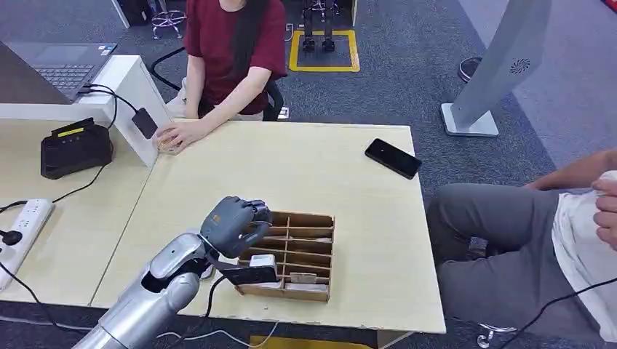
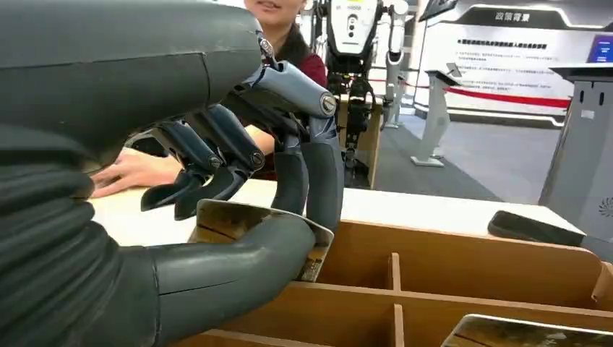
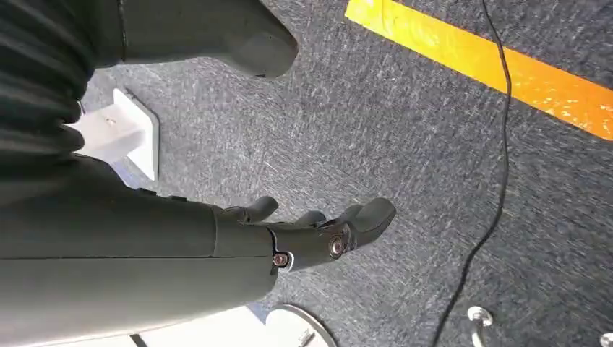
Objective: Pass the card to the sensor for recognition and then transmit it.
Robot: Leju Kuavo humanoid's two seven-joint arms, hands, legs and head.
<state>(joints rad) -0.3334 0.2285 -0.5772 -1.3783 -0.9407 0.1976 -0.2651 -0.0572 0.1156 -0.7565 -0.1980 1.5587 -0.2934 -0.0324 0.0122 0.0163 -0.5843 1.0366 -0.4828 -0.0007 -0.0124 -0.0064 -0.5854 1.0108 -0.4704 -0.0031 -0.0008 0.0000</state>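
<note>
Wooden, the divided card box sits near the table's front edge. Over its left end, the left robot hand pinches a card between thumb and fingers. The right robot hand hangs above the carpet, fingers loosely apart, holding nothing. A black phone lies near the far right corner.

Card mostly hidden behind left hand thumb; 2nd card cut off by frame edge
</note>
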